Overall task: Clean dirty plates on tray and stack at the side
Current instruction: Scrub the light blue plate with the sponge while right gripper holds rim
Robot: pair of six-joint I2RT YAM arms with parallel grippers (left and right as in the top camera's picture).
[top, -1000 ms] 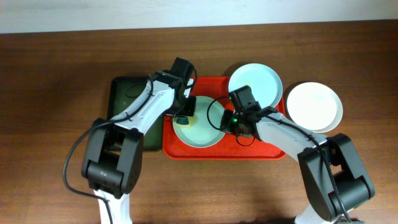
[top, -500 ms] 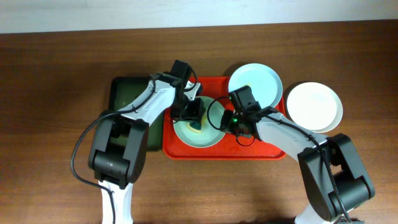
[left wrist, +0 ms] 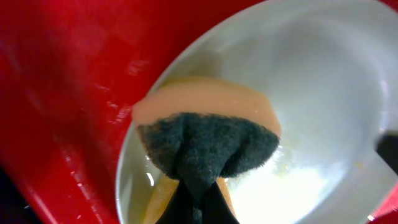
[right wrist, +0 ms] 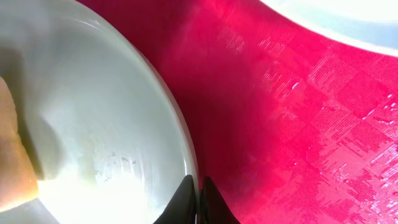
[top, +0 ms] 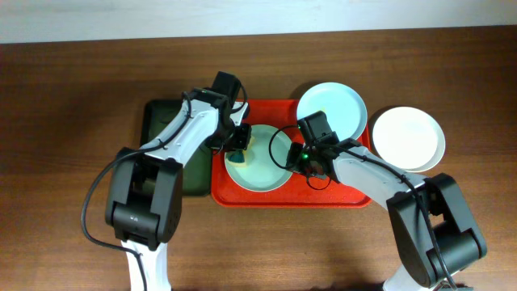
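The left gripper point(left wrist: 196, 202) is clenched on a sponge point(left wrist: 205, 134), yellow-orange with a dark scouring face. It presses the sponge down onto the inside of the mint-green plate point(top: 257, 168), near that plate's far left edge. In the left wrist view the dark pad bunches up where the fingers pinch it, and the yellow body spreads out beneath it against the plate. Faint yellowish marks show on the wet-looking plate surface just beside the sponge.

The right gripper point(right wrist: 198, 200) is closed tight on the right-hand rim of the same plate, one finger inside the rim and one outside.

The mint-green plate lies flat in the left half of the red tray point(top: 339, 194). The pale blue plate point(top: 333, 109) sits at the tray's far right corner, overlapping its rim. The white plate point(top: 408, 137) rests on the wooden table point(top: 73, 97), just beside the tray's right edge and off the tray. A dark green tray point(top: 161, 121) lies against the red tray's left side, partly under the left arm.
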